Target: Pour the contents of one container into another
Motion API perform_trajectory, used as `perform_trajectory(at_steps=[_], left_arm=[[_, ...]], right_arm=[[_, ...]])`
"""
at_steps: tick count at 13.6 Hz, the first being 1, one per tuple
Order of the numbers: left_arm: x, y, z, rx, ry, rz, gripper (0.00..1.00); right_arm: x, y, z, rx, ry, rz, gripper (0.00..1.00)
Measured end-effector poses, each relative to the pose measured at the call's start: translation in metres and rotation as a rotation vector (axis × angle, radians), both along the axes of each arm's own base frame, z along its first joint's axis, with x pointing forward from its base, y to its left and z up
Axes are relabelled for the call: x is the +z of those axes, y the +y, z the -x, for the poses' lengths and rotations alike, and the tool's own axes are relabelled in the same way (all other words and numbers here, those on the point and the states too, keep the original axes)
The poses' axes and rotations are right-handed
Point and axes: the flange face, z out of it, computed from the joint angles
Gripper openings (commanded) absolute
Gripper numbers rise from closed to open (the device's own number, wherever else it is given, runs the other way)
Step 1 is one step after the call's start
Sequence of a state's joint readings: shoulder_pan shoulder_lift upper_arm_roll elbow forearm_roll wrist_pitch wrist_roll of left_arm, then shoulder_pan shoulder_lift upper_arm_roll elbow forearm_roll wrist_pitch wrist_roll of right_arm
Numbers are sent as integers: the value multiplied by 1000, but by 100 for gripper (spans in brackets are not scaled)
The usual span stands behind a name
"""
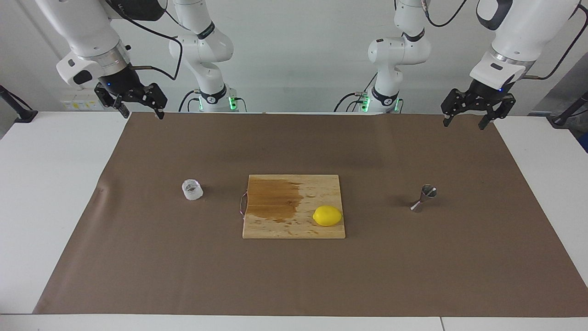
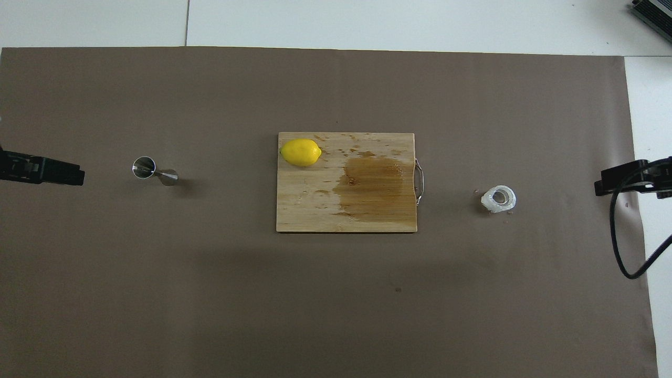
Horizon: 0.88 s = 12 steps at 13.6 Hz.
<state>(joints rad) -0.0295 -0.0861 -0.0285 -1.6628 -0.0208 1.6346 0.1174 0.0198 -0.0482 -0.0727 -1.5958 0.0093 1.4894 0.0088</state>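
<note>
The white table (image 1: 50, 193) is covered across most of its surface by a brown mat (image 1: 294, 276). At the mat's centre lies a wooden cutting board (image 1: 275, 227) with a metal handle on the edge toward the right arm's end; a dark wet stain spreads over that half of the board. A yellow lemon (image 1: 327, 215) rests on the board, at the corner farther from the robots and toward the left arm's end.

The left gripper (image 1: 467, 120) hangs in the air over the mat at its own end, fingers spread wide, holding nothing. The right gripper (image 1: 141, 111) hangs likewise at its end (same condition: fingers apart, empty). Both arms wait.

The glass jar (image 1: 192, 189) stands upright on the mat, beside the board toward the right arm's end, well apart from it. The steel jigger (image 1: 425, 197) stands upright on the mat toward the left arm's end, also well apart from the board.
</note>
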Motion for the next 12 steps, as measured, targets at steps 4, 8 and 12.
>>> perform_trajectory(at_steps=[4,8,12], left_arm=[[0,2,0,3,0,0,100],[-3,-3,-2,-1,-18,1,100],[-19,-5,-10,60,-59,7,100]], right_arm=[[0,0,0,0,0,0,100],[0,0,0,0,0,0,100],[0,0,0,0,0,0,100]])
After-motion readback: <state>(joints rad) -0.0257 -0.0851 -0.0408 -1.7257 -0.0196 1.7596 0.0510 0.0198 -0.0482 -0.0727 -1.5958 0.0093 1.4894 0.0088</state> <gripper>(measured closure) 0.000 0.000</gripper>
